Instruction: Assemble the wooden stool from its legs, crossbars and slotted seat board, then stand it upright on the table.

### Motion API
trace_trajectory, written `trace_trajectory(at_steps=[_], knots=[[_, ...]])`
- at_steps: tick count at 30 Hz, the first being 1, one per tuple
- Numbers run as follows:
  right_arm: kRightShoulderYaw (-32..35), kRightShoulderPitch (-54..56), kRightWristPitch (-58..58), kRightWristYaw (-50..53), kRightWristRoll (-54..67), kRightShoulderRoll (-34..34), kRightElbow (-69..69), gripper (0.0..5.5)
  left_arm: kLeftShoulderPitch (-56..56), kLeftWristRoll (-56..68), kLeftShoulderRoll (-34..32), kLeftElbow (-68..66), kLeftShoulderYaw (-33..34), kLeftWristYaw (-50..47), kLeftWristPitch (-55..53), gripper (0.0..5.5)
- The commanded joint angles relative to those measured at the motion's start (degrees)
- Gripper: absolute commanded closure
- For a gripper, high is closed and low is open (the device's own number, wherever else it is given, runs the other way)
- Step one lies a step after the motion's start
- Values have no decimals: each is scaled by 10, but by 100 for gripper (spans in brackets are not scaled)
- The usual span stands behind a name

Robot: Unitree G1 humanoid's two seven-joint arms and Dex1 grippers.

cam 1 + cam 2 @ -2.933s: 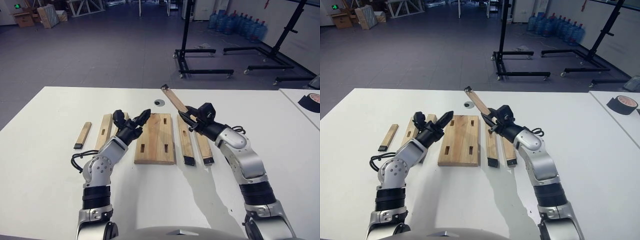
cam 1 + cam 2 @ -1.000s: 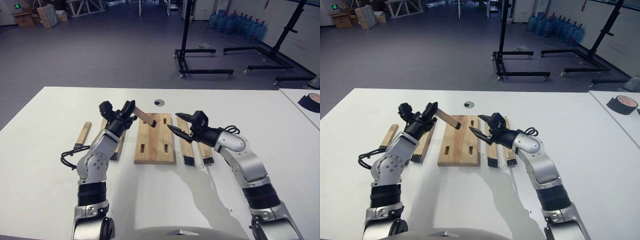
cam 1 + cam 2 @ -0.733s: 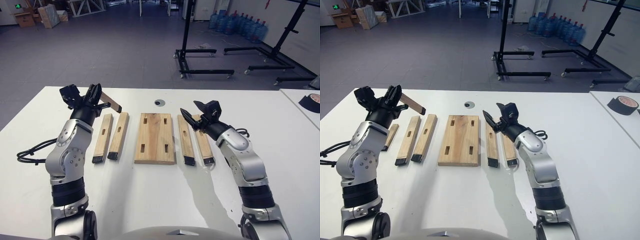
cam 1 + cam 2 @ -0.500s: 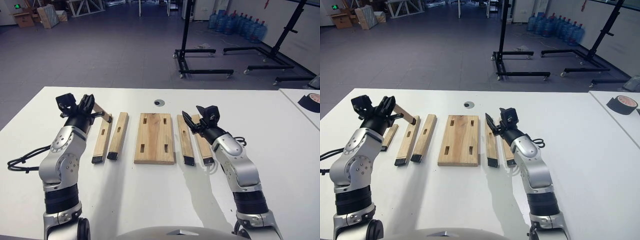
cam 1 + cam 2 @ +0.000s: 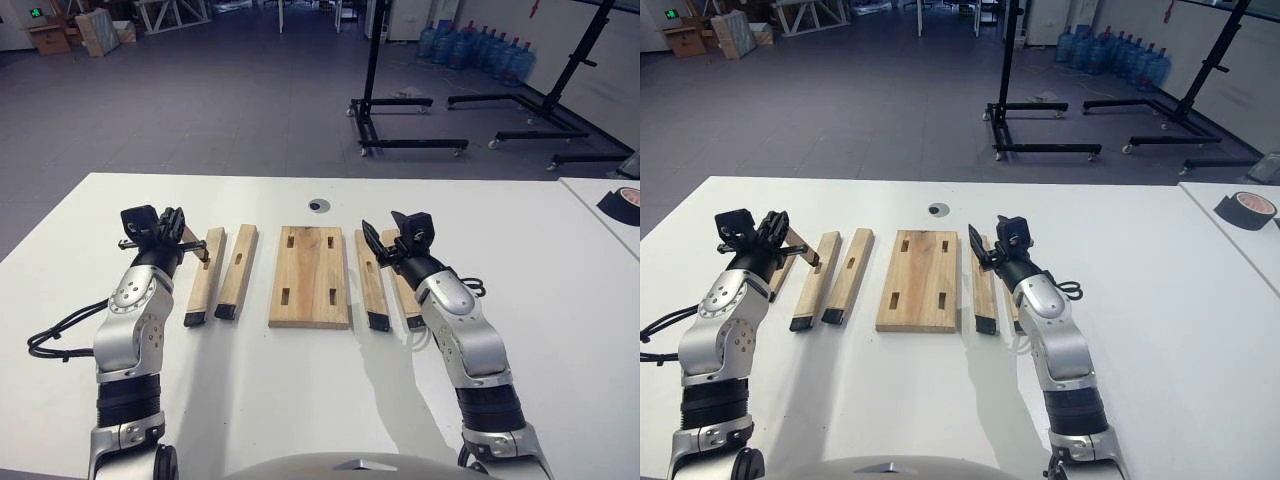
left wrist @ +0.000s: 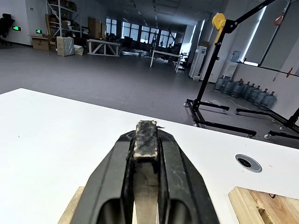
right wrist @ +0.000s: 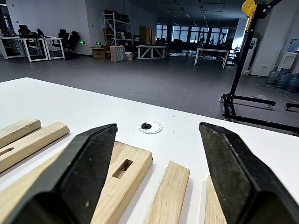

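While round crossbar (image 6: 146,140), left gripper (image 5: 170,228) inside edges (image 5: 45,225)

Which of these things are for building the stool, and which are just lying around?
For the stool: flat slotted wooden seat board; two slotted wooden legs on its left; two wooden legs on its right; short wooden crossbar held in the left gripper.

Just lying about: black tape roll on the next table; blue water bottles; black metal stands on the floor.
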State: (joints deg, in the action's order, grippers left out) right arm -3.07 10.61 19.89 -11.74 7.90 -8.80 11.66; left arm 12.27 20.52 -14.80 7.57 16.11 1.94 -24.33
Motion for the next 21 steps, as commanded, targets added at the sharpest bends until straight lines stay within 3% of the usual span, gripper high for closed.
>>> trace_trajectory(at_steps=[1,21], knots=[[-1,0,0,-2,-2,2,-5,227,9,-11,1,-25,-6,10,9,511],[7,4,3,-10,-4,-4,-5,227,-24,-68,6,-32,-23,10,13,511]])
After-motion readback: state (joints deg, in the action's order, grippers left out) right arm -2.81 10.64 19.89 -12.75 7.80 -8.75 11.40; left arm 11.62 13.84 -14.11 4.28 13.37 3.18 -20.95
